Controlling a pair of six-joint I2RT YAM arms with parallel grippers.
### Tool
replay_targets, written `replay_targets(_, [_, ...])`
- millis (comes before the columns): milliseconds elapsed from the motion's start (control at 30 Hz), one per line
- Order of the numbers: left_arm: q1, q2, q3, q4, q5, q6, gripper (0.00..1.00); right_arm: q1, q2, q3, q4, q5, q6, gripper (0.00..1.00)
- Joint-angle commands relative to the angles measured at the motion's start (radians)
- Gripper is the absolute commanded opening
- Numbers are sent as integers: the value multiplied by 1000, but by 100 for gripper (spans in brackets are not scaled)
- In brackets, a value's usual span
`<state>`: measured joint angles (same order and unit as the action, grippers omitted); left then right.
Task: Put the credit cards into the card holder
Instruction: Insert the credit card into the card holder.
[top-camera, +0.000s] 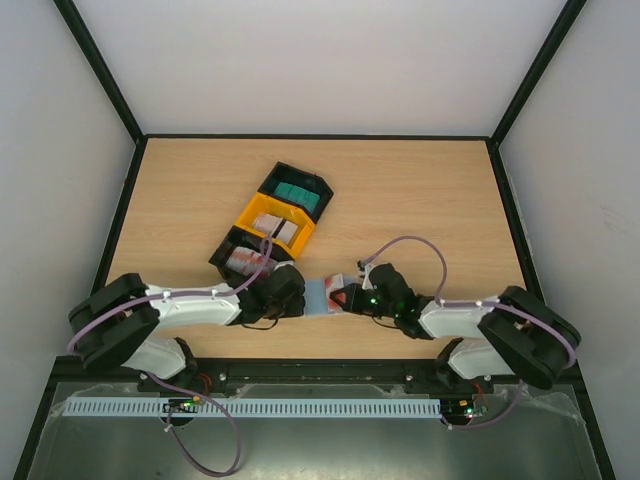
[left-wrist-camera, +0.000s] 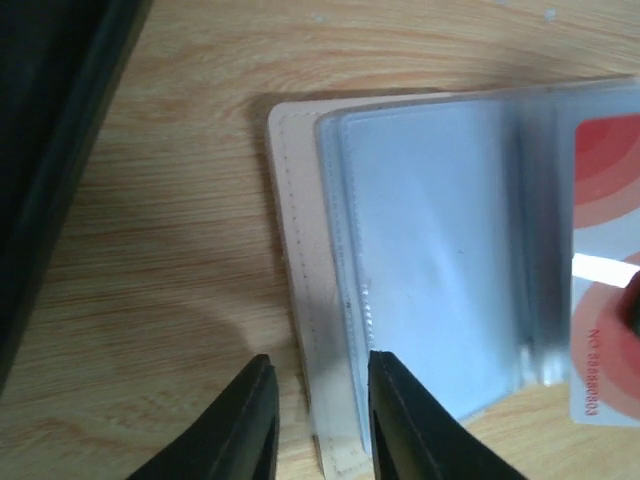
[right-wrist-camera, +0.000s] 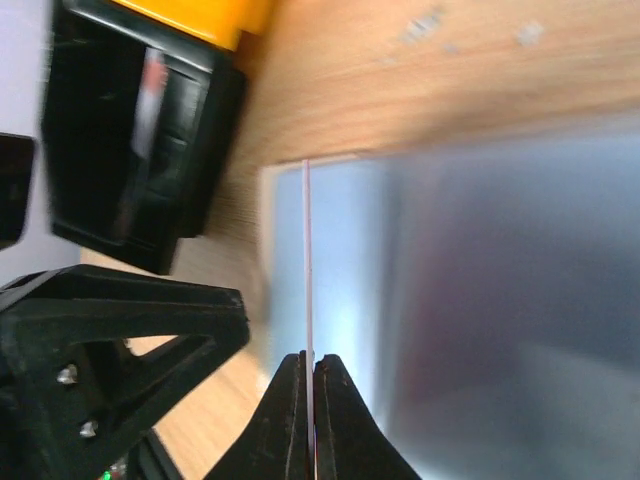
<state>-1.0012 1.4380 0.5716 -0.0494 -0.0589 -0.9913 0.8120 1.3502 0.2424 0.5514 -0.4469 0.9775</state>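
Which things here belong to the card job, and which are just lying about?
Job:
card holder
red-blotched card, in right gripper
left gripper
teal card
grey-striped card
second red-blotched card
black-yellow-black trays

Lying about:
white slotted strip

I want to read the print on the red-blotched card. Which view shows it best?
Left wrist: the red-blotched card faces the camera, print visible. Right wrist shows only its thin edge, pinched in the right hand. Top view shows a small red patch.
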Motion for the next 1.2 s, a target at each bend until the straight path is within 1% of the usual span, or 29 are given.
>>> replay_targets(0, [-7,-117,14,-32,-43,3,30,4,-120,16,-41,26,-72,2])
replay_targets(167, [-4,-320,-6,49,-61,7,49,4,-241,13,-45,-72,-93,2])
replay_targets(300, [9,-485,-57,184,9,-1,64,4,-363,0,27,-222,-52,2])
replay_targets(400, [31,-547,-87,238,75,-34,69,4,-455,3,61,-278,-23,2])
replay_targets(467, [41,-558,-93,260,124,-46,71,5,-504,3,92,-306,3,2])
replay_targets(533, [44,-559,-99,318,182,-50,71,4,-535,4,115,-335,31,2])
replay_targets(600, [44,-555,-111,410,246,-51,68,4,-549,13,118,-356,44,2])
replay_targets(700, [44,-552,-129,546,325,-60,60,4,-548,17,120,-383,56,2])
replay_targets(767, [44,-550,-139,606,359,-64,51,5,-549,17,118,-390,61,2])
replay_targets(900, [43,-541,-145,623,375,-66,32,4,-553,18,126,-398,70,2])
replay_targets(1100, [45,-509,-139,638,408,-58,5,4,-549,20,126,-405,86,2])
replay_targets(1133, [48,-508,-136,634,409,-52,3,4,-553,21,114,-402,82,3])
replay_targets(1167, [49,-510,-135,629,409,-45,3,4,-558,23,92,-384,74,6])
